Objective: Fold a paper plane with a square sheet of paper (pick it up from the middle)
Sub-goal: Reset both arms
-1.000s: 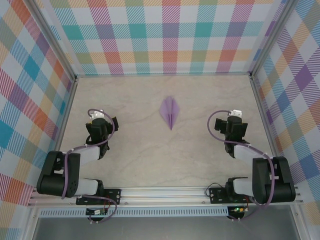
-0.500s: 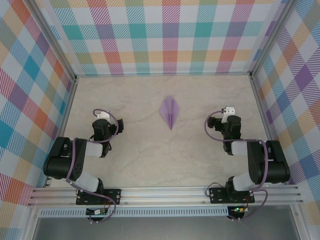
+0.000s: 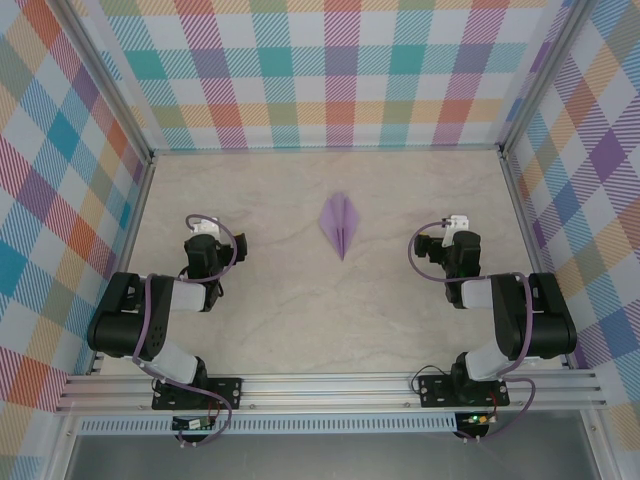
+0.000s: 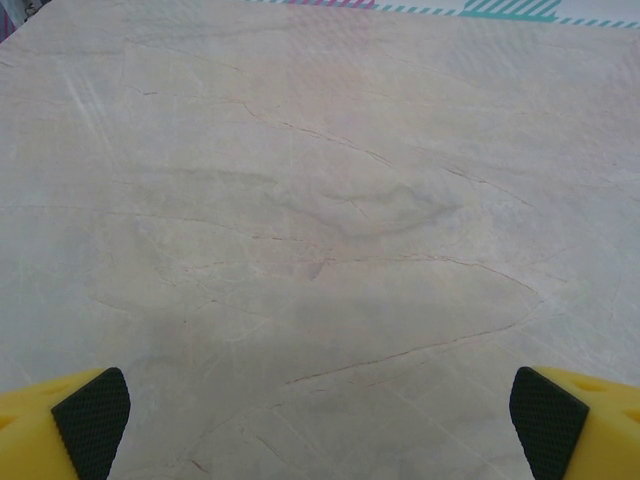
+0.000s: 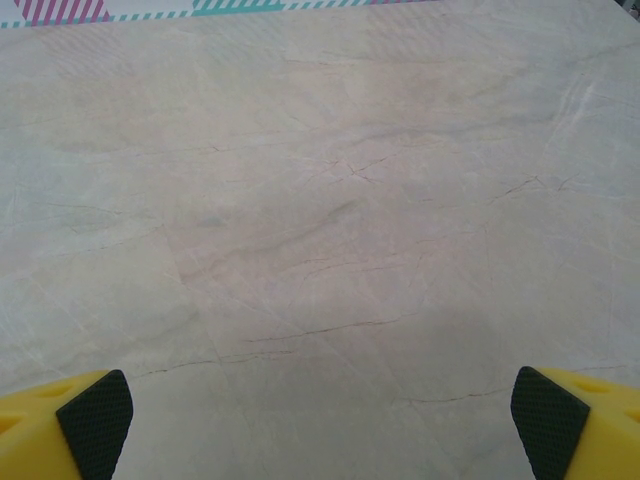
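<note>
From above, a slim lavender-purple paper plane point(image 3: 339, 224) lies flat at the middle of a pale marbled tabletop point(image 3: 280, 310), ringed by pastel checked walls point(image 3: 340, 70). The black left gripper point(image 3: 205, 252) and black right gripper point(image 3: 459, 250) sit tucked near their bases, well apart from the plane on either side and touching nothing. The folding looks finished, so both seem parked clear of it.

Left wrist view: yellow fingers with black textured pads point(image 4: 92, 420) stand at the frame's corners, jaws spread wide over bare table.

Right wrist view: matching pads point(image 5: 95, 420) are likewise wide apart, holding nothing.
</note>
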`<state>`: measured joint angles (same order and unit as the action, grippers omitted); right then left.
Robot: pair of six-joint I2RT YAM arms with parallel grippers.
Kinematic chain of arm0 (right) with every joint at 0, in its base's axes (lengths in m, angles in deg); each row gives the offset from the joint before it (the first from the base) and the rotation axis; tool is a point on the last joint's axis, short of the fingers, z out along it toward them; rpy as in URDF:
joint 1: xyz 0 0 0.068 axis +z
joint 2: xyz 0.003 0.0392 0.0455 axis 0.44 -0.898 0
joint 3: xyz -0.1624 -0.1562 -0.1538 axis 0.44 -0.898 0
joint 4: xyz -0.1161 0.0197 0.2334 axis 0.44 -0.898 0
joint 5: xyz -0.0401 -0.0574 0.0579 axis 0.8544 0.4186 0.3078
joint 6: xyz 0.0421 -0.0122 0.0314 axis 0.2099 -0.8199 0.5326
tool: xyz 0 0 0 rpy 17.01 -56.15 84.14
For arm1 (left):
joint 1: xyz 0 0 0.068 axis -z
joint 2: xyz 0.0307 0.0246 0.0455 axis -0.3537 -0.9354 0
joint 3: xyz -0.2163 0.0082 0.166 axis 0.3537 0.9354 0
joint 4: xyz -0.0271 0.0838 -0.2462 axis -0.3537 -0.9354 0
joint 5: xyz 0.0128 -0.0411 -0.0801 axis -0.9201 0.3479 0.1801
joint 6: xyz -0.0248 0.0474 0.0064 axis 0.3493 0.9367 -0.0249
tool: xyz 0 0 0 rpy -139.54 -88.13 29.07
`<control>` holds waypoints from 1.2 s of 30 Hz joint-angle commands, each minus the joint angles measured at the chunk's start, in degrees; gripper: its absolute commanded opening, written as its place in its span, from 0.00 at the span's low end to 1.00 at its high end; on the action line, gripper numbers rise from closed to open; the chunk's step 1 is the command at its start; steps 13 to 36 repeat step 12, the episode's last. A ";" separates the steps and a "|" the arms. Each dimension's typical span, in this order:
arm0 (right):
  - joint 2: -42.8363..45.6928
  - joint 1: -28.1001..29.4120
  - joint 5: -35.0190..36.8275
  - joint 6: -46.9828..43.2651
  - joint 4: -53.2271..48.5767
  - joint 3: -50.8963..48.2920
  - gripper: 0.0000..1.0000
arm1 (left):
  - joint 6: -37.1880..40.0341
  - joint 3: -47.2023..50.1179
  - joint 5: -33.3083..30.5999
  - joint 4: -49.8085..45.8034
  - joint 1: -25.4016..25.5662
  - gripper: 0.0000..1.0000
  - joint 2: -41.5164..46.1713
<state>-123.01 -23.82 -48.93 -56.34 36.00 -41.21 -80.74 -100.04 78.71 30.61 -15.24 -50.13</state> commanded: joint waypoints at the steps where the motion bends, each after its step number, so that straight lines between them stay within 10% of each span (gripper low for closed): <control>1: -0.01 -0.29 0.18 0.57 2.29 1.29 1.00 | 0.96 -1.43 1.22 -0.48 -0.66 1.00 -0.54; 36: 0.01 -0.28 -0.75 0.21 2.74 0.99 1.00 | 1.22 -1.60 2.11 -0.68 -0.77 1.00 -0.64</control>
